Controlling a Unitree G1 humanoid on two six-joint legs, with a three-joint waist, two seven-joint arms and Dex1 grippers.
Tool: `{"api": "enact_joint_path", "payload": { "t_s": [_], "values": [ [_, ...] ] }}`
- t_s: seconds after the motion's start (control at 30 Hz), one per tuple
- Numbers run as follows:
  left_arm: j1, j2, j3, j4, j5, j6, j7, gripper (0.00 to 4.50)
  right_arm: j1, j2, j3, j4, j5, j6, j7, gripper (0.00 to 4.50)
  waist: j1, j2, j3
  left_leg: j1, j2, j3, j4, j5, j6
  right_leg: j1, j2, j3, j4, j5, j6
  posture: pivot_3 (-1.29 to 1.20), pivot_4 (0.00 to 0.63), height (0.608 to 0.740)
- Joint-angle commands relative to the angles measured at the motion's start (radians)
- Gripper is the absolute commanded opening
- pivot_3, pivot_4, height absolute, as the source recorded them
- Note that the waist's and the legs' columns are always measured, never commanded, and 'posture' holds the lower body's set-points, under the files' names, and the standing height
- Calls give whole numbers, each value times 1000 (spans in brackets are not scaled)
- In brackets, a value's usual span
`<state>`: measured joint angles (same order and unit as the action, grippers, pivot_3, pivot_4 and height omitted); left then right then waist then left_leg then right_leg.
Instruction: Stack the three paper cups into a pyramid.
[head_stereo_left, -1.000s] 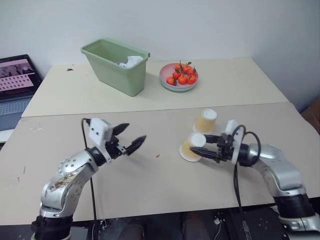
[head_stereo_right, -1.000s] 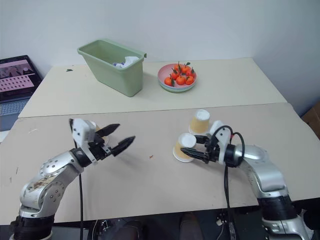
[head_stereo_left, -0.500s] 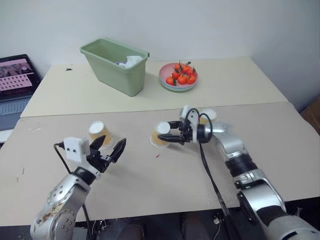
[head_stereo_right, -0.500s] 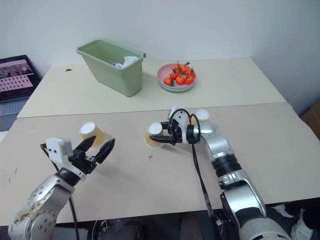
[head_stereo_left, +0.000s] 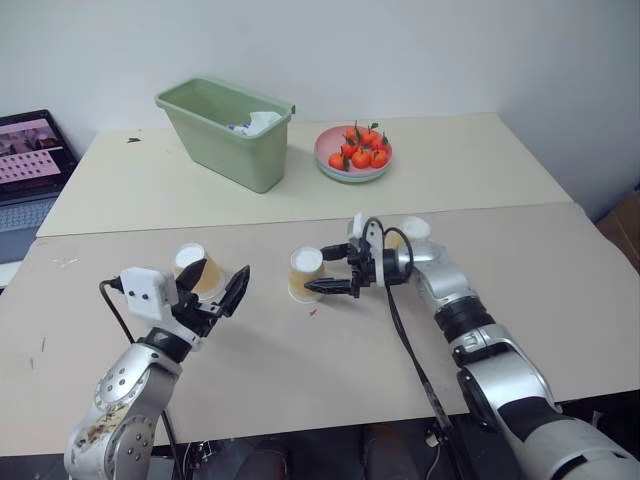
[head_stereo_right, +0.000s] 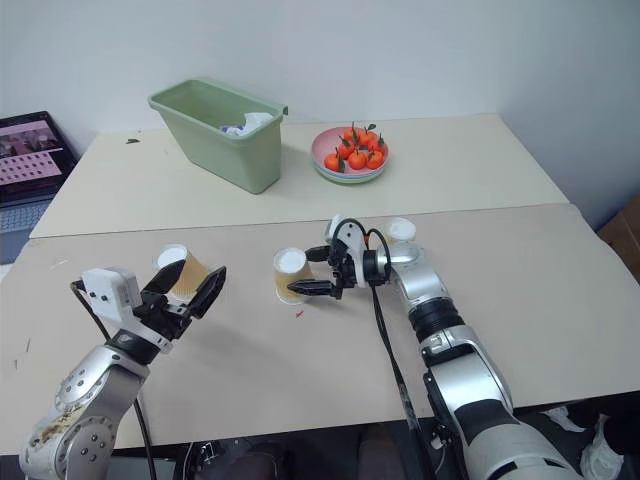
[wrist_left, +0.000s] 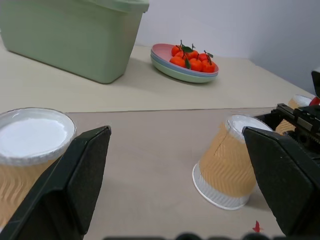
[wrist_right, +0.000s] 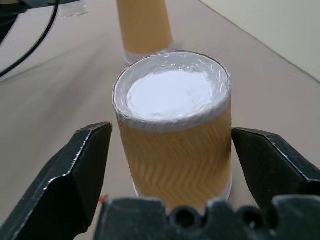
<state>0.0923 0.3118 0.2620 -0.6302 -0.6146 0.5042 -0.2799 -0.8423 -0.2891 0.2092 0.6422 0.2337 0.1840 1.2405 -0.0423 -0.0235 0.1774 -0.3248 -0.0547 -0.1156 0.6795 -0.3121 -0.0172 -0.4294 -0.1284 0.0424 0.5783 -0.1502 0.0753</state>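
Plainly upside down on the matte tan table sheet (head_stereo_left: 300, 370): three tapered paper cups, with sides ribbed in a zigzag of tan-orange, white rolled rims against the surface and flat white bases facing up. No stacking so far, all three resting apart on the sheet.

Around the middle cup (head_stereo_left: 305, 273): right gripper (head_stereo_left: 325, 269), released, with black wedge-shaped fingers (wrist_right: 82, 165) spread to either side and a visible gap between just one of them and the ribbed wall. Tilted a little in the left wrist view, with its rim partly off the sheet.

Just beyond the left gripper (head_stereo_left: 215, 290), also spread wide and grasping nothing: the left cup (head_stereo_left: 192, 268), close beside one finger.

Partly hidden behind the right forearm: the third cup (head_stereo_left: 410, 232).

Farther back on the paler tabletop: a smooth green plastic bin (head_stereo_left: 225, 130) with crumpled white stuff inside, and a pink plate (head_stereo_left: 352, 172) heaped with small oranges (head_stereo_left: 362, 153). At the left edge, an open laptop (head_stereo_left: 30, 160). Near the middle cup, a tiny red mark (head_stereo_left: 314, 312).
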Motion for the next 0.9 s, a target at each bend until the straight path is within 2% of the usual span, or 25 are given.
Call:
{"api": "enact_joint_path", "payload": {
  "t_s": [0.03,0.23,0.47,0.77,0.9],
  "values": [
    [-54,11,-11,26,-6,-10,-17,4500,56,-51,-40,-177,91,136,72,4416,6,0,0,-1,0,-1,0,0,0,0,0,0,0,0,0,0,150,727],
    [-106,22,-36,78,-20,4,-44,4500,181,-146,-123,-352,136,253,4,4416,3,0,0,-11,0,-1,1,1,-2,-12,0,0,1,1,-1,0,150,727],
    [-135,37,-48,107,-40,12,-76,4500,379,-285,-281,-581,153,283,-143,4416,10,0,0,-12,0,-1,1,1,-2,-12,0,0,0,1,-1,0,150,727],
    [-153,71,-45,73,-136,63,-139,4500,512,-424,-409,-631,127,245,-263,4416,22,0,0,-11,0,1,1,1,-2,-11,0,0,1,1,-1,0,150,727],
    [-225,170,-107,27,-222,164,-232,4500,486,-426,-397,-601,108,217,-299,4416,24,0,0,-11,0,1,2,1,-2,-10,0,0,1,1,-1,0,150,727]
  ]
}}
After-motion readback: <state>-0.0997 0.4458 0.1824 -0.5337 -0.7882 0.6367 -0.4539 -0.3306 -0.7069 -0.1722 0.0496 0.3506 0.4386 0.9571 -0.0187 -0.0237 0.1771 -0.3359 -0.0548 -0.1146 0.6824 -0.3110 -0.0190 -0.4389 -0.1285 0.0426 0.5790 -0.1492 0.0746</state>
